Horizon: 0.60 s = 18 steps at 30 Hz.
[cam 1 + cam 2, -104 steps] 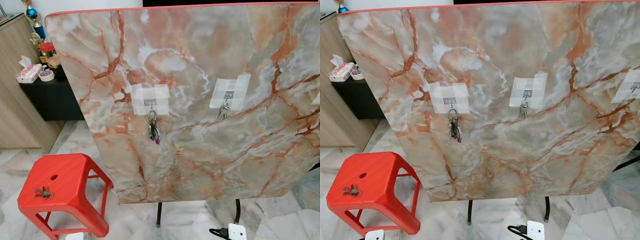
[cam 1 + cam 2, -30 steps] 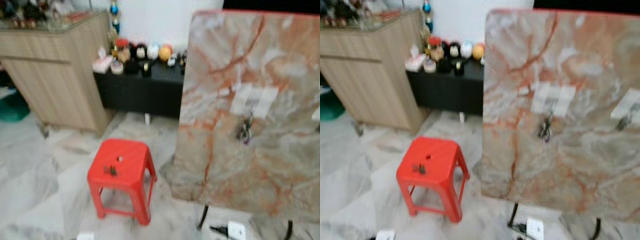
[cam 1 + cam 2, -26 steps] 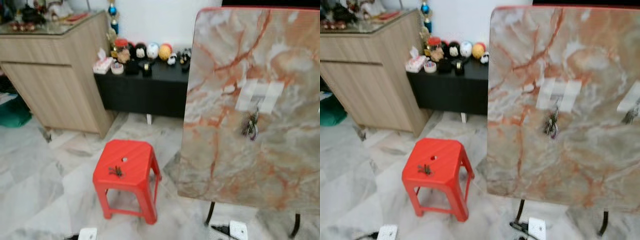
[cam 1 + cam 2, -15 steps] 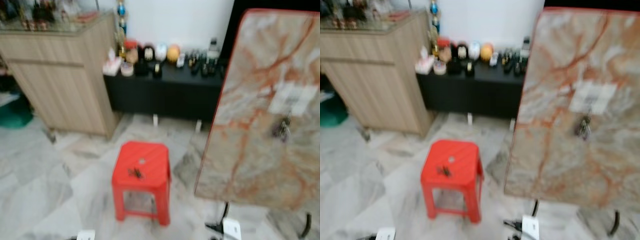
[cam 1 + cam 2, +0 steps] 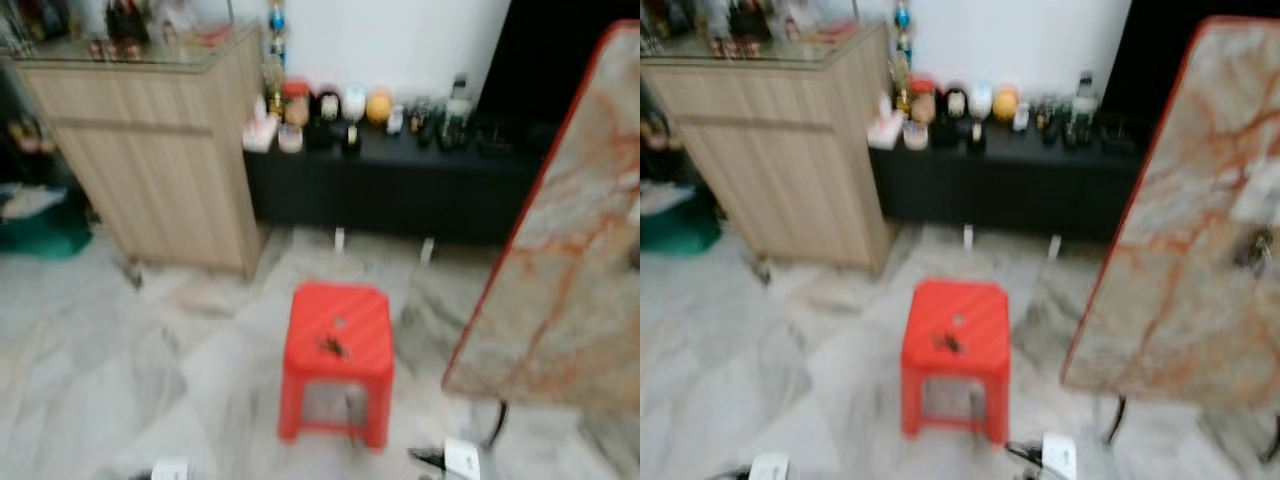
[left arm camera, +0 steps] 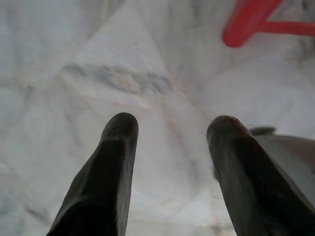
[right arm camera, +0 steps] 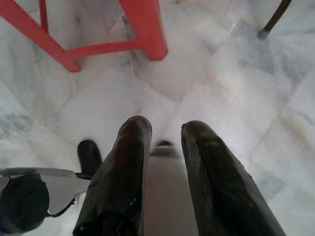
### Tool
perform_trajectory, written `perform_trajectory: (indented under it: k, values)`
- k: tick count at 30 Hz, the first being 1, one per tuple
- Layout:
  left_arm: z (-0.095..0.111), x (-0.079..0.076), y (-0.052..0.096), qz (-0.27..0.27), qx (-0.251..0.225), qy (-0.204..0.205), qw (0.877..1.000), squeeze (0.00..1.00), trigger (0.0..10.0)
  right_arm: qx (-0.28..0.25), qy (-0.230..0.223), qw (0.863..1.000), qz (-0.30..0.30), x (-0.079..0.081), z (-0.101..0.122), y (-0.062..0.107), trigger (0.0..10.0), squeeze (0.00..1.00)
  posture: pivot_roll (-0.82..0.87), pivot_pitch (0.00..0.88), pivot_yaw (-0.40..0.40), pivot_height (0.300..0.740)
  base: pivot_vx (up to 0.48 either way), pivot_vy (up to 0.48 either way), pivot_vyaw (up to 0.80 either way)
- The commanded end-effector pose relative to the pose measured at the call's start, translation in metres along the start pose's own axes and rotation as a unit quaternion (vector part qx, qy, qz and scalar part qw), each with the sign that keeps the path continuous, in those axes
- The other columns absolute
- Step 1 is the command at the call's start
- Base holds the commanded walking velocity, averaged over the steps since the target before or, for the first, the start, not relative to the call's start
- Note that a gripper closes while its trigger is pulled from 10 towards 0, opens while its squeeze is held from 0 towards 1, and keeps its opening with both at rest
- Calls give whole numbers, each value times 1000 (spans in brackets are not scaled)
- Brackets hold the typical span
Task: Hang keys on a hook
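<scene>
One small dark bunch of keys (image 5: 333, 347) lies on the seat of a red plastic stool (image 5: 336, 350), just beside the round hole near the seat's middle; the bunch is blurred, so single keys cannot be told apart. The stool stands on a pale marble floor (image 5: 130, 380). An upright marble-patterned board (image 5: 1200, 230) with a red edge stands beside the stool on thin dark legs; a second set of keys (image 5: 1252, 248) hangs on it below a pale taped patch. Behind the stool, a low black cabinet (image 5: 400, 190) carries a row of small jars, bottles and round ornaments, too blurred to name singly, and a wooden cupboard (image 5: 150, 160) stands next to it.

Left gripper (image 6: 172, 123): the two black fingers (image 6: 110, 172) stand wide apart with nothing between them, pointing down at bare marble tile; a red stool leg (image 6: 248, 22) lies well beyond the fingertips.

Right gripper (image 7: 166, 130): the fingers (image 7: 123, 172) stand close together with a narrow gap and hold nothing. Beyond the fingertips lie the red legs and rungs of the stool (image 7: 98, 34), and farther off a thin dark board leg (image 7: 274, 19). Neither gripper is near the keys.

The eye views give the seat, keys and board face; the wrist views give the floor tiles and the stool's underframe.
</scene>
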<state>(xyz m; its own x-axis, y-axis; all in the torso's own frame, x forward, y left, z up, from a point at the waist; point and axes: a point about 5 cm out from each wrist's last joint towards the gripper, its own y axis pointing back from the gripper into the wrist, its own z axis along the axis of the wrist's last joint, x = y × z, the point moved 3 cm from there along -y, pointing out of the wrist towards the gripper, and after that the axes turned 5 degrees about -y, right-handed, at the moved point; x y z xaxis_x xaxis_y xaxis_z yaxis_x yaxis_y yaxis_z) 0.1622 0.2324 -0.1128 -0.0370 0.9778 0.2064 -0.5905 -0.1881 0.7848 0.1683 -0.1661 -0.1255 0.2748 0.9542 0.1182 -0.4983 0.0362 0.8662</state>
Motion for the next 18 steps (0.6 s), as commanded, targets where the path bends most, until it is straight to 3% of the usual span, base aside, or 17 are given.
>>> perform_trajectory:
  k: [1, 9, 14, 18]
  values:
    - [1, -6, 0, -7, -1, 4, 1000, 0, 10000, 5, 0, 1000, -14, -10, -4, 1, 10000, 0, 9, 0, 11, 740, 0, 416, 0]
    - [1, -5, 0, -7, -1, 3, 1000, 0, 10000, 8, 0, 1000, -13, -9, -7, 2, 10000, 0, 13, 0, 12, 740, 0, 419, 0]
    - [2, -5, -1, -6, -1, 4, 1000, 0, 10000, 11, 2, 1000, -9, 0, -9, 1, 10000, 0, 14, 0, 11, 740, 0, 394, 0]
    - [3, -4, -1, -6, -4, 2, 1000, 0, 10000, 8, 1, 1000, -9, 0, -7, 1, 10000, 0, 13, 0, 10, 740, 0, 0, 0]
